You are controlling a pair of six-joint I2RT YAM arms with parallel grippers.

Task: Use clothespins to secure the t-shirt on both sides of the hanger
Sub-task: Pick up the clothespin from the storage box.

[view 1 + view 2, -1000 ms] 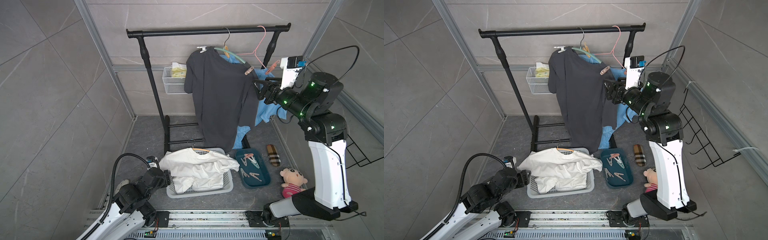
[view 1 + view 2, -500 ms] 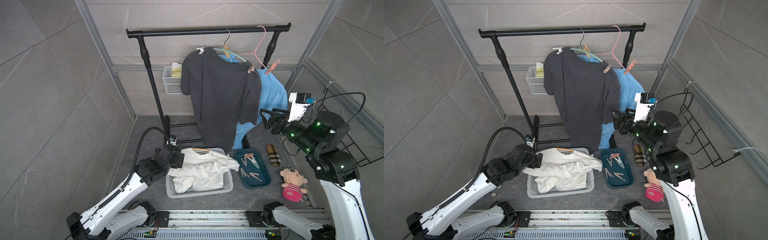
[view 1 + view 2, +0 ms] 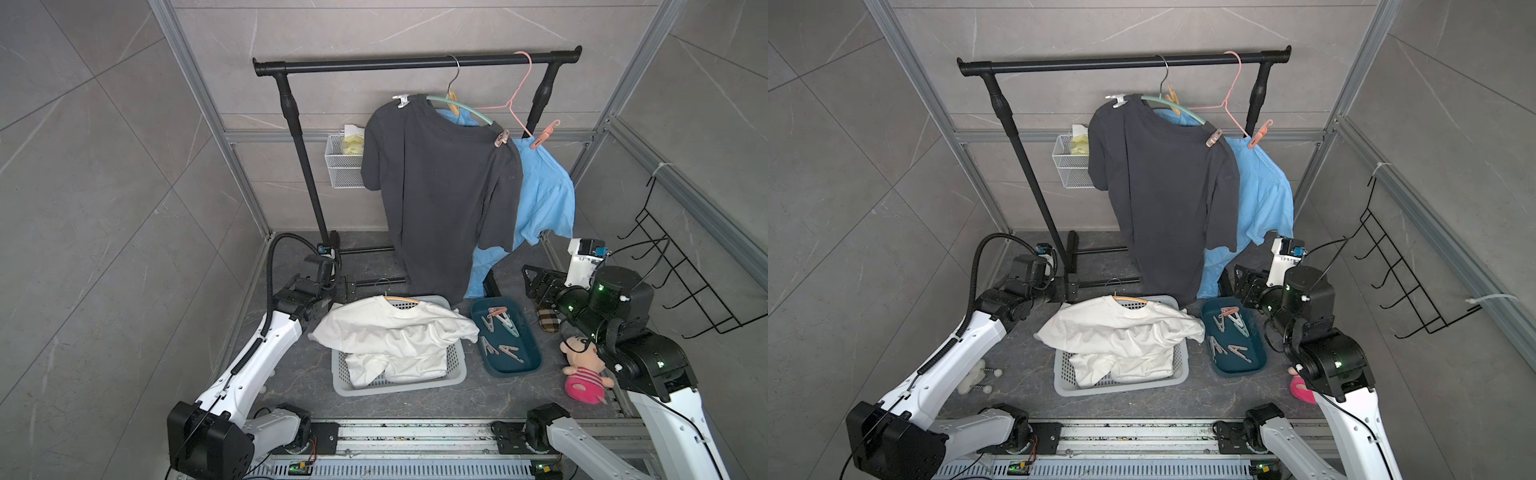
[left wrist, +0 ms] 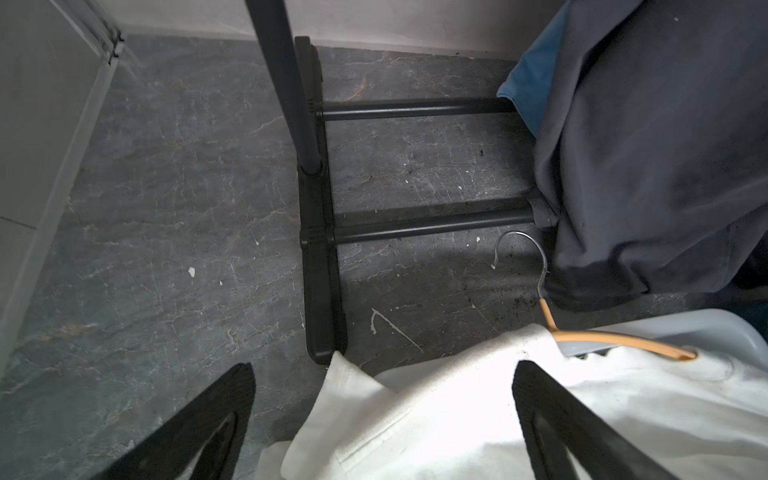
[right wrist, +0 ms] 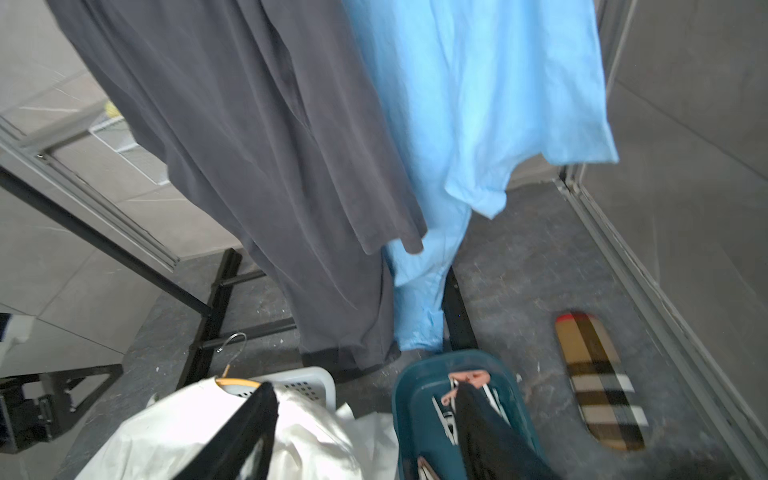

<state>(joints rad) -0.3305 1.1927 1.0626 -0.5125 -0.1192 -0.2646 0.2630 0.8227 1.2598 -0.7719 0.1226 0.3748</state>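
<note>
Two pins already sit on the dark t-shirt (image 3: pixel 436 199), a pale one (image 3: pixel 401 101) on one shoulder and a tan one (image 3: pixel 501 138) on the other, so I judge that garment done. The white t-shirt (image 3: pixel 395 332) lies slumped over the basket (image 3: pixel 399 384) on its orange hanger (image 4: pixel 615 343), with no pin on it that I can see. Spare clothespins (image 3: pixel 498 328) lie loose and overlapping in the teal tray (image 3: pixel 536 353) on the floor, just beside the basket. My right fingers (image 5: pixel 249 428) stand apart and empty, coming down but still well above the tray. My left fingers (image 4: pixel 199 424) are spread wide and empty, with the white sleeve lying below and between them.

Going into that heap, the right fingers may pinch two pins at once, or catch one by its mouth end so it cannot be squeezed open. The dark hem hangs close to the tray, and an arm brushing it could swing the hanger and tug a pin loose. On the left, closing on loose cloth instead of the hanger would drag the white shirt off it. The right wrist view is smeared, so I wouldn't aim by it.
</note>
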